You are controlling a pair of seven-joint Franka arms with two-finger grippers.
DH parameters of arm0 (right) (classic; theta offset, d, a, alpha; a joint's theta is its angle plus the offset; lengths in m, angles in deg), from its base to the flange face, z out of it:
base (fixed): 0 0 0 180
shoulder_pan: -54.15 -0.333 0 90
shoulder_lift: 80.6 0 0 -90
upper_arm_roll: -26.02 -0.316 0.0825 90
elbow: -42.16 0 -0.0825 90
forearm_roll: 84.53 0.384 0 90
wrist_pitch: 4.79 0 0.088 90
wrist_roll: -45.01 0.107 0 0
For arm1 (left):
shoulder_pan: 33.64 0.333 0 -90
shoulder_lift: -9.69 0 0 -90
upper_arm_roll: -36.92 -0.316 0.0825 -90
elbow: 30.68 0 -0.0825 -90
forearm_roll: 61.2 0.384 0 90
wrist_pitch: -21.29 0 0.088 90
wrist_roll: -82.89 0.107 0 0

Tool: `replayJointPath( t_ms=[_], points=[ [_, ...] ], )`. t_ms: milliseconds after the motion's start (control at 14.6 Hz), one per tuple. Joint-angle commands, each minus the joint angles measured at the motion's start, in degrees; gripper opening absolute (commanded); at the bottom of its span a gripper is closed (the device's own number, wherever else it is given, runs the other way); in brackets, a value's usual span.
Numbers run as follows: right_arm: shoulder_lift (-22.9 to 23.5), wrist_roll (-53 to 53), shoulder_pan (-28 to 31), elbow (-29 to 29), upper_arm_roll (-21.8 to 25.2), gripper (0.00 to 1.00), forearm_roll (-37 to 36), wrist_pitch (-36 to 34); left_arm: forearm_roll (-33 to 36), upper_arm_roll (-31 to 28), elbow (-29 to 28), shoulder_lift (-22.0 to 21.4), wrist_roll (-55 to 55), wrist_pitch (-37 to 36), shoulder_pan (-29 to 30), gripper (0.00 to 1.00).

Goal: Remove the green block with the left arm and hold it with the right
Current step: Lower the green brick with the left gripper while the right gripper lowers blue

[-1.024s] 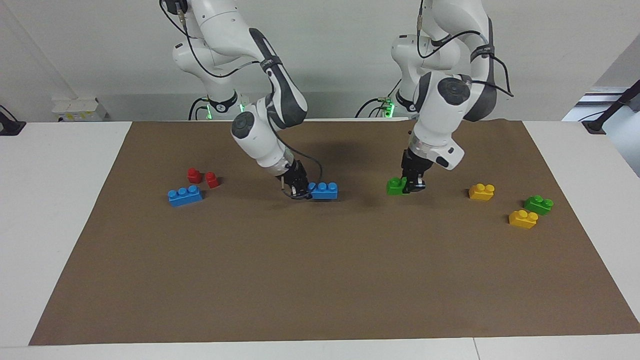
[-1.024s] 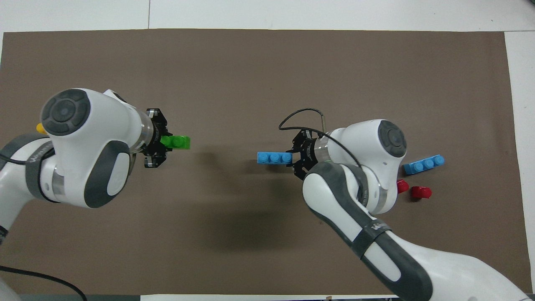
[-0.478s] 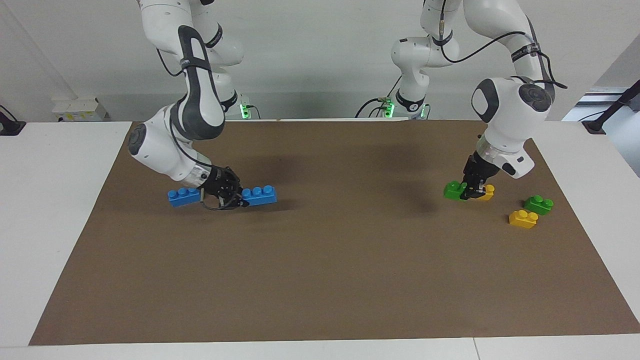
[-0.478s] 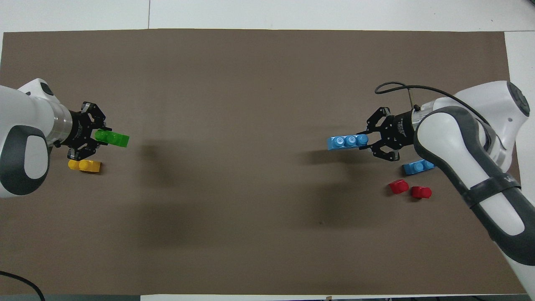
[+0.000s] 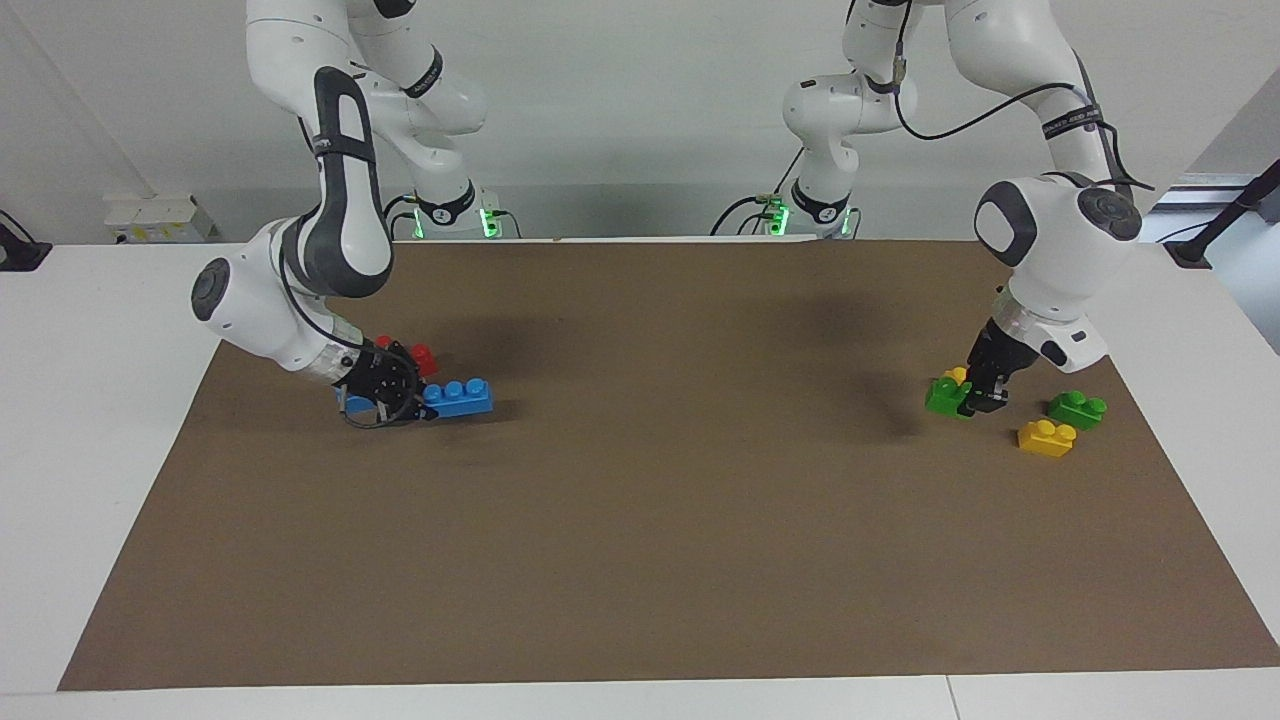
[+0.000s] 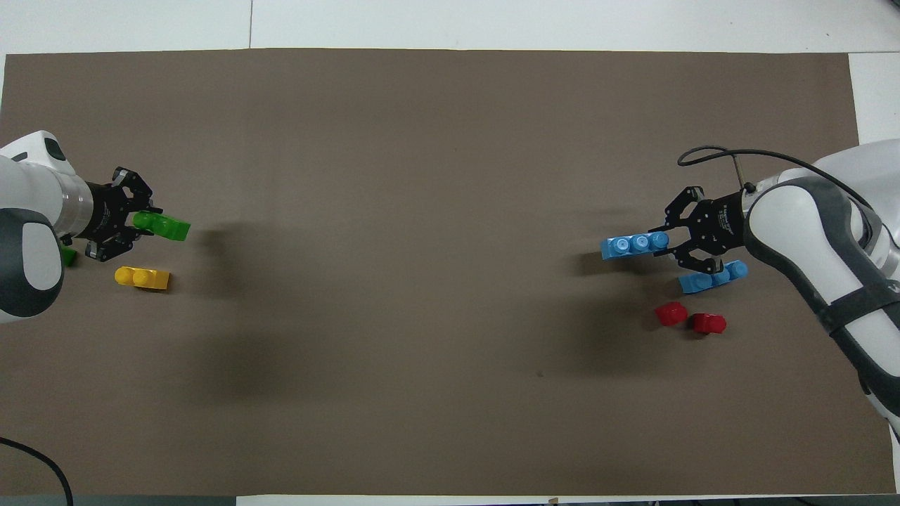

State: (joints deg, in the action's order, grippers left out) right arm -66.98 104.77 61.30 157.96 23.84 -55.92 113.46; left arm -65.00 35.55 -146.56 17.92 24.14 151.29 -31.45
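**Blocks are apart, both arms carrying their halves out to the sides**

So the split looks done to me. The left gripper [image 5: 978, 395] sits at the right of the facing view, jaws pinching the green block [image 5: 944, 396], low over the brown mat [image 5: 640, 560], right in front of a yellow brick [image 5: 957, 375] that's mostly hidden. In the overhead view that green block [image 6: 167, 226] pokes out of the left gripper [image 6: 133, 225] at the far left edge.

The right gripper [image 5: 405, 398] is at the left of the facing view, jaws clamped on one end of a blue brick [image 5: 458, 397]. A second blue brick [image 6: 710, 276] and two red pieces [image 6: 689, 318] lie close by.

A spare green block [image 5: 1077, 408] and another yellow brick [image 5: 1046, 438] sit by the left gripper.

Next move, my guess: set the green one down on bare mat without knocking the neighbours, then open up. It's not touching the mat yet.
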Motion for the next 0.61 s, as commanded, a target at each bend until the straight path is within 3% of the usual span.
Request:
replayJointPath(
  t_ms=[0,341,546],
  points=[
    [1.5,-4.6,3.0,0.0,-0.8,0.0,-1.1,0.4,0.0,0.7,0.2,2.9,2.9,4.5,1.2,0.0],
    [2.7,-7.1,5.3,0.0,-0.7,0.0,-1.1,2.1,0.3,0.7,5.3,9.5,2.9,5.4,1.2,0.0],
    [3.1,-9.0,5.7,1.0,-0.7,0.0,-1.2,4.1,1.1,0.6,6.0,11.1,3.3,5.8,1.2,0.0]
  ],
)
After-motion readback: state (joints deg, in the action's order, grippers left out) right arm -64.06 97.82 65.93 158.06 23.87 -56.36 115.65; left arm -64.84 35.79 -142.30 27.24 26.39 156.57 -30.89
